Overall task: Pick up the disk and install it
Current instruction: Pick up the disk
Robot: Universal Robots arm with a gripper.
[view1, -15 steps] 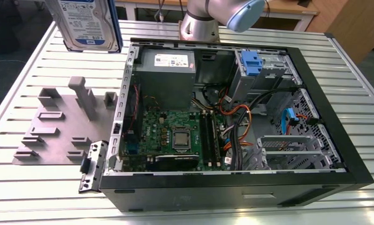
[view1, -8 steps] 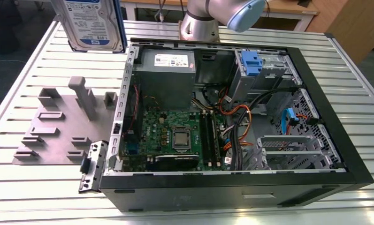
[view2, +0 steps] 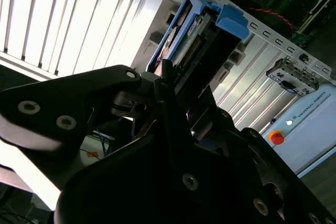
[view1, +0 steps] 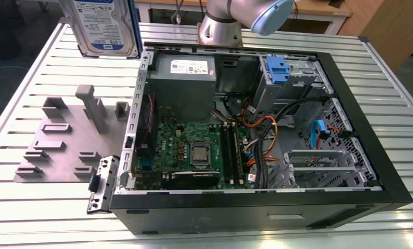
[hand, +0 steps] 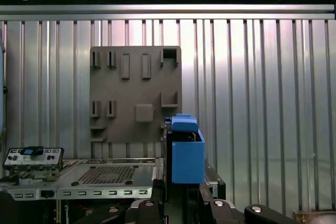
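The disk (view1: 102, 26) hangs high over the table's far corner at the exterior view's left, upright, its white-and-blue label facing the camera and its blue frame along the edges. In the second wrist view my black gripper (view2: 173, 80) is shut on the disk (view2: 197, 30), which sticks out past the fingers with its connector edge and blue frame showing. The first wrist view has the disk (hand: 186, 156) end-on, held between the fingers (hand: 212, 182), above the slatted table.
An open computer case (view1: 372, 129) lies on the slatted metal table (view1: 26, 207), with a motherboard (view1: 192, 150), a grey power supply (view1: 184, 78) and a blue-latched drive bay (view1: 278, 70). A grey parts fixture (view1: 61, 145) stands beside the case. The arm's base (view1: 220, 28) stands behind it.
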